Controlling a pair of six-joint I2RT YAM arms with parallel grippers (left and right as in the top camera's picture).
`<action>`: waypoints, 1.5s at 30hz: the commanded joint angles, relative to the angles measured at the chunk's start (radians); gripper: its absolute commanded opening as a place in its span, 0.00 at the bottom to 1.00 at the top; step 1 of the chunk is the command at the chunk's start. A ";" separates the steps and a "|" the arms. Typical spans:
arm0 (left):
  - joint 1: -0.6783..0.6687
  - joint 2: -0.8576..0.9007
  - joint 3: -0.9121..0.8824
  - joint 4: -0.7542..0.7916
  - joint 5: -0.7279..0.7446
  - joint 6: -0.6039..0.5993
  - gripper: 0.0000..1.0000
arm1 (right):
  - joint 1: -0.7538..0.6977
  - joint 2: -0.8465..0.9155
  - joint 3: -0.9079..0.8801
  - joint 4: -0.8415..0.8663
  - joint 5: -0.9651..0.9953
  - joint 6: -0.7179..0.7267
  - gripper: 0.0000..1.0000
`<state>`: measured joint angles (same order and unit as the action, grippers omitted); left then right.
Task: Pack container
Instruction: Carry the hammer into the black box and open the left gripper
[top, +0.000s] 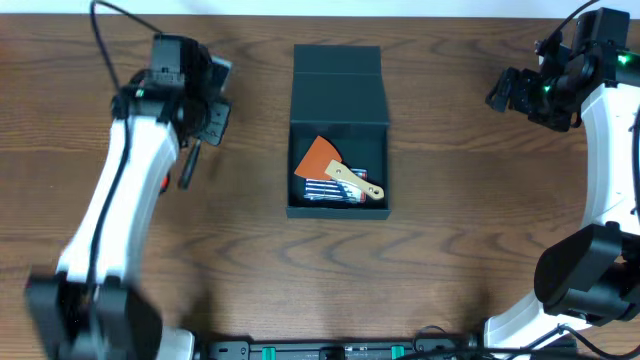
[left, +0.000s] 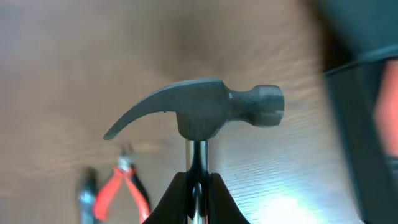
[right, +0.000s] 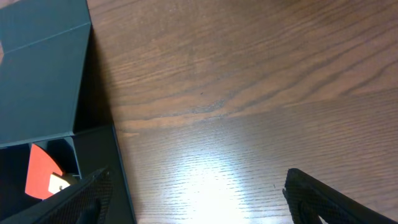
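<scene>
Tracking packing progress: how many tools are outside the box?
3: the hammer in the left gripper, red-handled pliers on the table, a blurred tool beside them. The left arm may hide more.

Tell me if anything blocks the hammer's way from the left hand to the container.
Nothing visible does. The left hand grips the hammer, and only bare table lies between it and the open container.

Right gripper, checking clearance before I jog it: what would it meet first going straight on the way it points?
Probably bare table: the open right gripper aims at wood beside the container, though depth is unclear.
</scene>
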<state>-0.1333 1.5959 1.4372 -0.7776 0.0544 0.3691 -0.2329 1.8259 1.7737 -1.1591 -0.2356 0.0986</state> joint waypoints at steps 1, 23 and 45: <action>-0.103 -0.113 0.024 0.000 0.005 0.195 0.06 | -0.001 0.006 -0.003 0.002 -0.008 -0.010 0.90; -0.592 0.166 0.023 0.167 -0.153 0.405 0.06 | -0.001 0.006 -0.003 -0.010 -0.009 -0.010 0.88; -0.590 0.370 0.023 0.366 -0.180 0.498 0.32 | -0.001 0.006 -0.003 -0.016 -0.008 -0.010 0.87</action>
<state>-0.7277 1.9564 1.4532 -0.4305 -0.1101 0.8654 -0.2325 1.8259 1.7733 -1.1740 -0.2356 0.0982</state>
